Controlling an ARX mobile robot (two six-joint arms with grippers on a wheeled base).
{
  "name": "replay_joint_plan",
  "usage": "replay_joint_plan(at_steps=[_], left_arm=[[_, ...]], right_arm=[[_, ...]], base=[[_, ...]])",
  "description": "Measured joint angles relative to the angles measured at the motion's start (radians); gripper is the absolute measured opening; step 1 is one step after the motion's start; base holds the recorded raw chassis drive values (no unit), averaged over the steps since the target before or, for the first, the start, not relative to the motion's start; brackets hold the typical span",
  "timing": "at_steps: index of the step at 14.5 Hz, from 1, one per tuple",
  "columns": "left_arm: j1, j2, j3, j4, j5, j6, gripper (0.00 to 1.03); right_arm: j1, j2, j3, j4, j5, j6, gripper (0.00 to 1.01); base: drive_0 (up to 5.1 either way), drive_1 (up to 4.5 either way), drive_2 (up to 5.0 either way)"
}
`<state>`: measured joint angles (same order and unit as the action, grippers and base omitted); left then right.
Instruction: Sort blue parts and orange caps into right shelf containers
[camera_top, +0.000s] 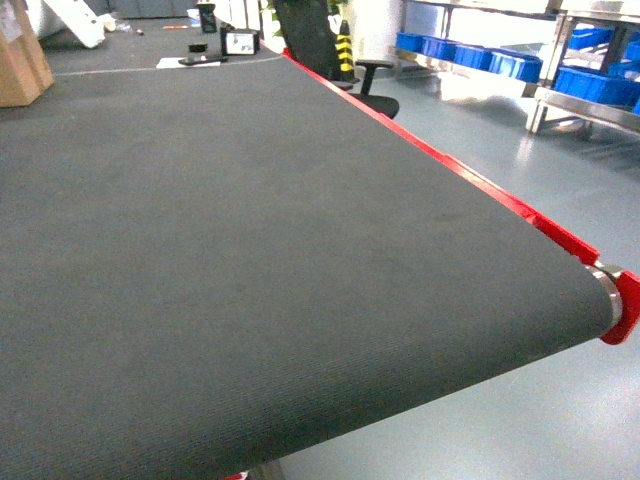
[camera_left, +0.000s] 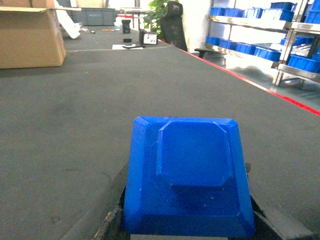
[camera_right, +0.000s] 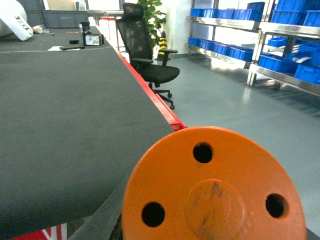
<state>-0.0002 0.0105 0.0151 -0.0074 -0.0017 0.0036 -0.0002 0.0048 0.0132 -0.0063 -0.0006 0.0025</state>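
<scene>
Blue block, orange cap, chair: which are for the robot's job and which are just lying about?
For the job: blue part in the left pincer, orange cap in the right pincer, blue shelf containers.

Just lying about: office chair, cardboard box.

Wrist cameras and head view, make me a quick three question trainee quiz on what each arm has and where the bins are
1. True or false: the blue part fills the foreground of the left wrist view, in front of that camera.
2. What fills the foreground of the right wrist view? A) a blue crate B) an orange cap C) a cardboard box
3. Fill in: in the head view the shelf containers sit on the steel shelf at the upper ____ of the picture.

Key: 1 true; 2 B, the orange cap with three round holes; 3 right, across the floor from the dark belt.
</scene>
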Motion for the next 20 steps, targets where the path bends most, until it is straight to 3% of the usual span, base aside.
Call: replay_joint_plan(at_steps=[20], left_arm=[[0.000,0.000,0.000,0.000,0.000,0.000,0.43]], right_arm=[[0.000,0.000,0.000,0.000,0.000,0.000,0.46]], base=[[-1.5,-1.55,-1.5]])
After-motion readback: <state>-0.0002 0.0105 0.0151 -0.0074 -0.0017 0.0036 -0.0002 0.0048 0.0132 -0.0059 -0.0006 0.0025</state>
